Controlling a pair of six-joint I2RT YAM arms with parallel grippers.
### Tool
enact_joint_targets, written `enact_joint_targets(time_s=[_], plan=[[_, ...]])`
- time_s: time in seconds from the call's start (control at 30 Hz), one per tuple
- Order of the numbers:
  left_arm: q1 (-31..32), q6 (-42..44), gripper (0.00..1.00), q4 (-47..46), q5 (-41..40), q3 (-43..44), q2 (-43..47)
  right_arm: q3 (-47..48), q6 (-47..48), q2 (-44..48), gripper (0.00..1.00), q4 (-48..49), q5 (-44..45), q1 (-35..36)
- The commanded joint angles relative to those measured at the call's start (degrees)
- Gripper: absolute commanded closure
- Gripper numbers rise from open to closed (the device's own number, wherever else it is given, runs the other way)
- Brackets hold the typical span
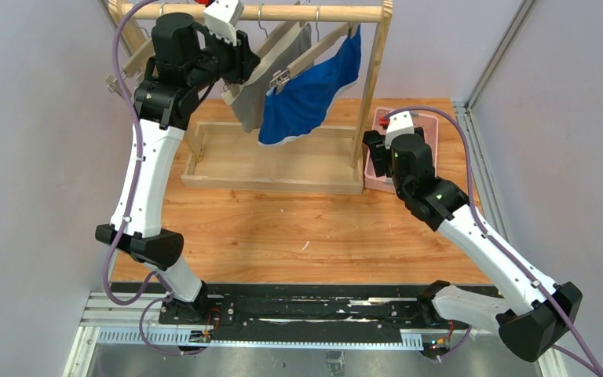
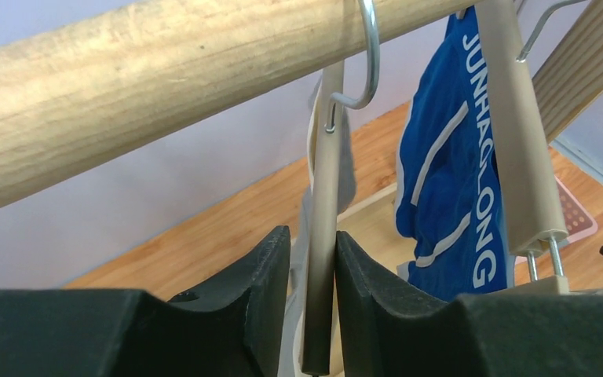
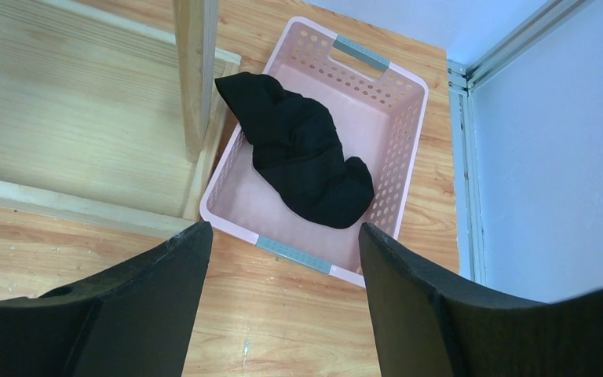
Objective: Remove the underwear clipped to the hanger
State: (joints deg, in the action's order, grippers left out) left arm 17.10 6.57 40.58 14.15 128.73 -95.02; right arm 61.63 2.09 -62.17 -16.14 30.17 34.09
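Observation:
The grey underwear (image 1: 267,82) and the royal blue underwear (image 1: 314,90) hang clipped to beige hangers on the wooden rail (image 1: 283,12). My left gripper (image 1: 243,61) is raised at the grey pair's hanger. In the left wrist view its fingers (image 2: 271,290) are part open on either side of the hanger's beige bar (image 2: 322,236), with grey cloth (image 2: 347,169) just behind it and the blue pair (image 2: 444,173) to the right. The black underwear (image 3: 306,153) lies in the pink basket (image 3: 294,255). My right gripper (image 3: 283,302) is open and empty, above the table at the basket's near rim.
The wooden rack's tray base (image 1: 275,161) sits on the table, with its right post (image 1: 369,86) next to the pink basket (image 1: 428,126). An empty hanger (image 1: 129,63) hangs at the rail's left end. Grey walls and a metal frame (image 1: 479,133) close in the sides.

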Motion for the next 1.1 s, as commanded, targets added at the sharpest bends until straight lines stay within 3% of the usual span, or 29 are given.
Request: enact_joint_targets(time_s=[0.0, 0.13, 0.33, 1.07], plan=[[0.73, 0.85, 0.63, -0.11, -0.43, -0.64, -0.52, -0.65, 1.16, 1.25, 0.3, 1.5, 0.91, 0.94], [0.82, 0.73, 0.71, -0.19, -0.68, -0.6, -0.68, -0.9, 1.33, 1.11, 0.3, 1.72, 1.26, 0.91], [0.83, 0.22, 1.0, -0.68, -1.44, -0.12, -0.72, -1.53, 1.34, 1.04, 0.3, 1.96, 1.35, 0.99], [0.83, -0.92, 1.0, -7.53, -4.34, -1.69, 5.12, -3.48, 0.36, -0.32, 0.3, 1.63, 0.23, 1.03]])
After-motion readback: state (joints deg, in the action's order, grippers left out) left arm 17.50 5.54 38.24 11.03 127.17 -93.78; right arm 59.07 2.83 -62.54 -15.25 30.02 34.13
